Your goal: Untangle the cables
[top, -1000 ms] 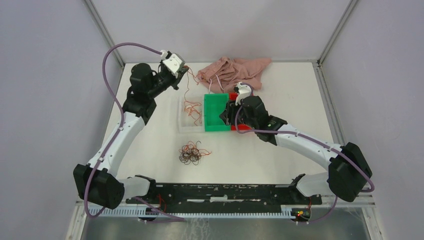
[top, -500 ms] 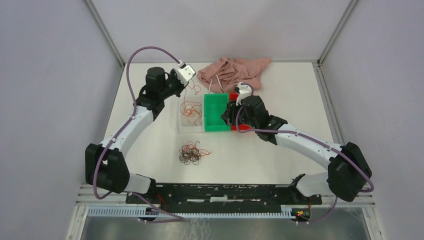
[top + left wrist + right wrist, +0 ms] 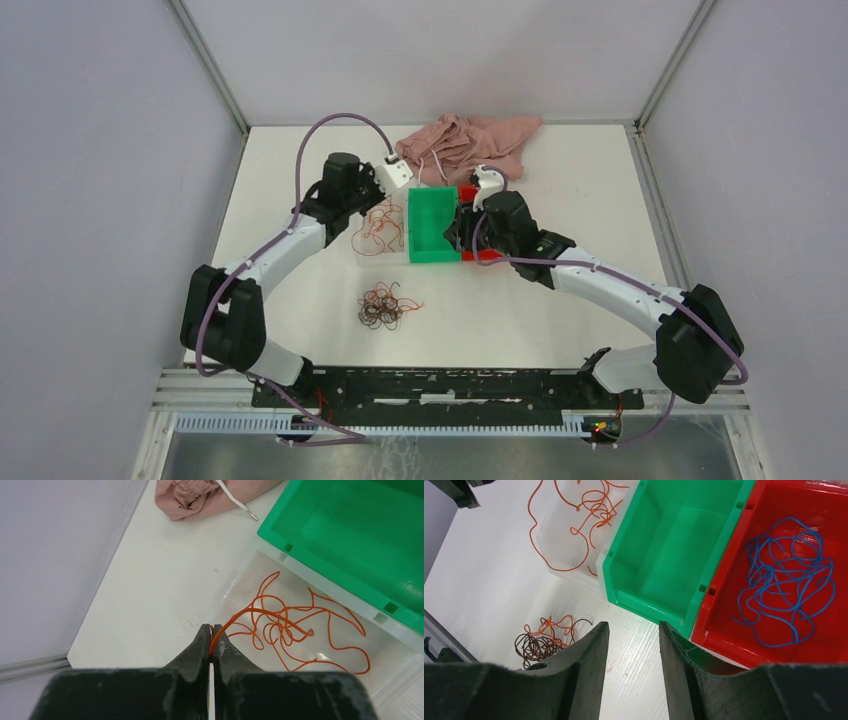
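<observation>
Pinched orange cable (image 3: 280, 625) in fully closed left gripper (image 3: 211, 645) above clear tray (image 3: 385, 647) | found right gripper (image 3: 631, 630) half-spread, empty, near green bin (image 3: 659, 570) | judged best lowered slowly, released only with slack inside tray | counted three containers, one mixed tangle (image 3: 383, 306) on table (image 3: 560, 320), one blue bundle (image 3: 786, 585) in red bin (image 3: 724, 610)

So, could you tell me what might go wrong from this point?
The left tool pinches the orange wire right at the wall of the clear bin; letting go here may drop that end onto the table. In the tangle on the table, orange strands sit knotted among brown ones, so a pull may drag the whole clump.
</observation>
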